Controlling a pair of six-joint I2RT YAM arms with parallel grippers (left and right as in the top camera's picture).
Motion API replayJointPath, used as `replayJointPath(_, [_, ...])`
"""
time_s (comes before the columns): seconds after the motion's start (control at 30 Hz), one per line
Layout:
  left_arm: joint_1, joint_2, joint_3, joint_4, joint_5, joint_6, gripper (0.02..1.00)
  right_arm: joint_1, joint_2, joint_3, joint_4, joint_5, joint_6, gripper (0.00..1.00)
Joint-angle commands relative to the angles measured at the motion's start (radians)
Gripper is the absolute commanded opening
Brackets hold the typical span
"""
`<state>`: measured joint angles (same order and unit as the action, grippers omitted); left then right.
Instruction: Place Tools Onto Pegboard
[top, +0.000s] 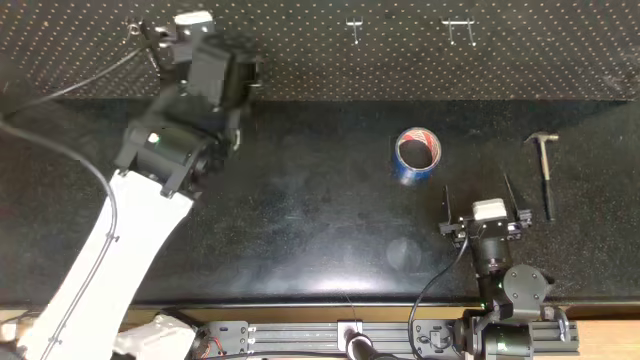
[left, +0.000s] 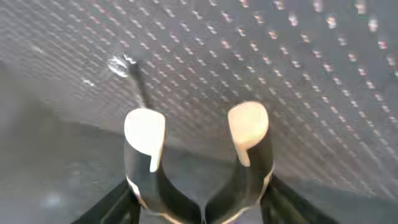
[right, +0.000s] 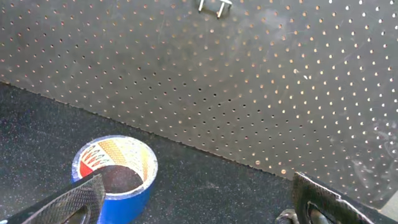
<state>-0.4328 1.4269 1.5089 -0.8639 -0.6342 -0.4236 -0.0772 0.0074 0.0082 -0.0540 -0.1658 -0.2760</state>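
- Left gripper: fingers spread, holding nothing, close to the pegboard beside a hook.
- Tape: on the table, right of centre, near the pegboard's foot.
- Right gripper: jaws wide apart, empty, low, facing the tape.
- Hammer: flat at far right, head toward the pegboard.

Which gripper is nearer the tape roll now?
Right. The right gripper sits just short of the tape roll; the left gripper is far off at the left end of the pegboard.

Black speckled worktop, metal rail alongside
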Motion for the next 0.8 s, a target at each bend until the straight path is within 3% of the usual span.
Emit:
replayJointPath(0.03, [0.002, -0.080, -0.295, 0.768, -0.157, 0.276, 0.029, 0.006, -0.006, -0.003, -0.004, 0.001, -0.007, 0.974])
replayJointPath(0.2, [0.002, -0.036, -0.412, 1.043, -0.106, 0.276, 0.027, 0.006, -0.006, -0.003, -0.004, 0.001, -0.007, 0.976])
replayJointPath(0.3, [0.008, 0.066, -0.412, 1.167, -0.004, 0.275, 0.029, 0.006, -0.006, -0.003, -0.004, 0.001, -0.007, 0.976])
replayJointPath(0.43, [0.017, 0.118, -0.417, 1.169, -0.003, 0.275, 0.027, 0.006, -0.006, -0.003, -0.004, 0.001, -0.007, 0.974])
replayJointPath(0.53, [0.053, 0.118, -0.497, 1.195, 0.097, 0.263, 0.029, 0.006, -0.006, -0.003, -0.004, 0.001, -0.007, 0.976])
replayJointPath(0.8, [0.054, 0.187, -0.539, 1.263, 0.116, 0.230, 0.029, 0.006, -0.006, -0.003, -0.004, 0.001, -0.007, 0.976])
